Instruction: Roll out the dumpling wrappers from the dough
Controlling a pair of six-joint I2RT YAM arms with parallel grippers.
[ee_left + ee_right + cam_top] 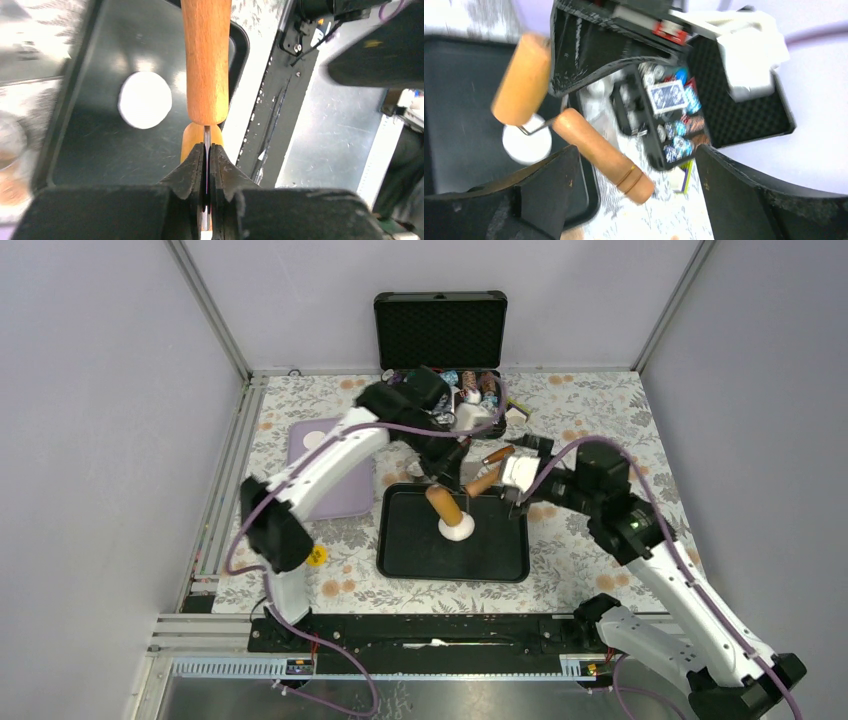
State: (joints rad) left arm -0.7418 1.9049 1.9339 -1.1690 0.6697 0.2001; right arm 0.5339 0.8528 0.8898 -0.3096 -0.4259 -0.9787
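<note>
Dough [145,99] below roller [206,60] in L gripper [207,152]

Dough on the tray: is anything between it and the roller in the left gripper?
Nothing visible. The dough lies alone on the bare black tray. The roller, clamped in the left gripper, hangs well above it with no other object between them. The two do not touch.

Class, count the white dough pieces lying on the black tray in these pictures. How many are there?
1. The dough lies near the middle of the black tray, below the wooden roller. The roller could hide a scrap beneath it.
</note>
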